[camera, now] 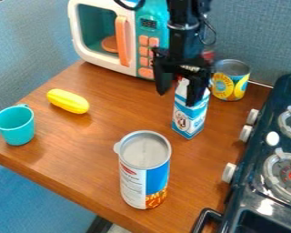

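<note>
The black gripper (179,98), fingers spread at the top of the carton (189,117), could tip it toward the yellow-labelled can (230,85) beside it if one finger pushed sideways

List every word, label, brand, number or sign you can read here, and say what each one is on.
None can be quoted with certainty:
Blue and white carton: print on its side, too small to read.
Tall canister: side print, too small or cut off by the curve.
Yellow-labelled can: lettering, too small.
Display on the toy microwave: digit-like marks, too small.
</note>
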